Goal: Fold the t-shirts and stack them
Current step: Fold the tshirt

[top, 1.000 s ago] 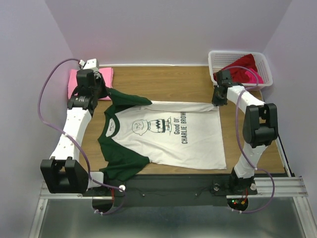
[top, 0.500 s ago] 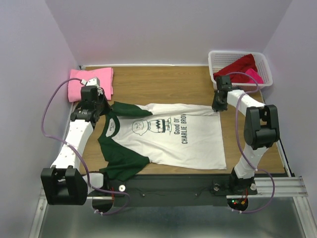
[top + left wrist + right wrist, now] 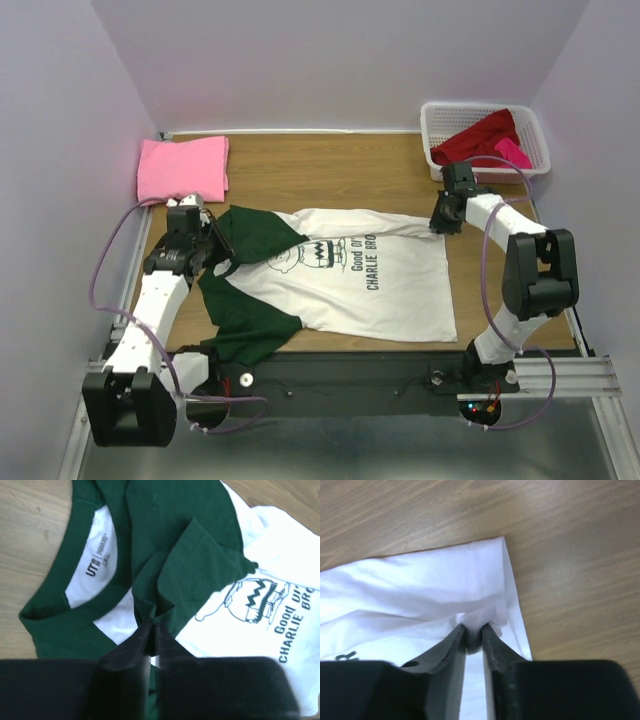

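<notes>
The white t-shirt [image 3: 370, 280] with dark green sleeves and Charlie Brown print lies spread on the wooden table [image 3: 330, 165]. Its far edge is folded toward me, over part of the print. My left gripper [image 3: 213, 254] [image 3: 151, 624] is letting go of the far green sleeve [image 3: 190, 570], which is pulled over the collar area. My right gripper [image 3: 441, 221] [image 3: 473, 627] is letting go of a pinch of the white hem corner [image 3: 485, 575]. A folded pink t-shirt [image 3: 183, 167] rests at the far left corner.
A white lattice basket [image 3: 432, 118] at the far right holds a dark red t-shirt [image 3: 480, 135] and a magenta one [image 3: 512, 152]. Purple walls close in the table on three sides. Bare wood [image 3: 570, 540] shows beyond the shirt's hem.
Both grippers have drawn toward the near side, dragging the shirt's far edge and green sleeve over its front. The left arm has come away from the pink shirt, which now shows fully.
</notes>
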Controlling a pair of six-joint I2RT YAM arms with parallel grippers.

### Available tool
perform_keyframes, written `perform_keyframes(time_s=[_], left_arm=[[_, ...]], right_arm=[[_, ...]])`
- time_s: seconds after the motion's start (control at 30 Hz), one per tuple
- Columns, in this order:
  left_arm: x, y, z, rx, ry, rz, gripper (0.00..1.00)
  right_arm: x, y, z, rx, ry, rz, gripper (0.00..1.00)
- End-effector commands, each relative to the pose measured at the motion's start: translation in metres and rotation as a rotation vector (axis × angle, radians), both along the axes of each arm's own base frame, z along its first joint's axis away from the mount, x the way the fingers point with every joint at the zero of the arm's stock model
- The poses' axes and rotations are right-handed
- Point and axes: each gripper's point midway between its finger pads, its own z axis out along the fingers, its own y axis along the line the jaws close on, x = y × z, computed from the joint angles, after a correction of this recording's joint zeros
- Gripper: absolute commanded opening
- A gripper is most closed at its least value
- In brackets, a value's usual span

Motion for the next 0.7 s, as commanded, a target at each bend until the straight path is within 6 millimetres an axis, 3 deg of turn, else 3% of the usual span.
perform_keyframes(time_s=[0.0,0.03,0.07,0.17,0.3,0.43,0.47,0.53,0.6,0.63,0.67], left_arm=[[-0.017,-0.013,0.011,-0.107,-0.021,0.013,0.47],[-0.02,-0.015,0.011,-0.121,-0.022,0.012,0.55],[-0.024,-0.016,0.015,-0.133,-0.04,0.011,0.72],[-0.029,-0.022,0.023,-0.168,-0.073,-0.003,0.88],[-0.021,-0.023,0.032,-0.165,-0.131,-0.023,0.91],[0.016,-0.009,0.056,-0.096,-0.208,0.029,0.91],[0.029,-0.005,0.046,-0.072,-0.17,0.039,0.91],[0.052,0.006,0.054,0.005,-0.17,0.043,0.91],[0.076,0.014,0.041,0.065,-0.106,0.047,0.91],[0.083,0.016,0.022,0.082,-0.038,0.05,0.91],[0.093,0.017,0.027,0.09,-0.048,0.053,0.91]], right_arm=[[0.0,0.004,0.023,0.062,-0.082,-0.033,0.28],[-0.007,0.004,0.02,0.071,-0.072,-0.043,0.35],[-0.011,0.006,0.02,0.08,-0.073,-0.04,0.36],[-0.02,0.007,0.03,0.089,-0.104,-0.03,0.44],[-0.018,0.004,0.054,0.075,-0.182,-0.009,0.52],[0.002,0.007,0.082,0.08,-0.268,0.02,0.51],[0.007,0.008,0.08,0.079,-0.26,0.023,0.5],[0.02,0.008,0.089,0.074,-0.28,0.022,0.49],[0.029,0.011,0.087,0.078,-0.274,0.031,0.49],[0.031,0.011,0.085,0.08,-0.27,0.033,0.49],[0.033,0.013,0.083,0.089,-0.264,0.039,0.49]])
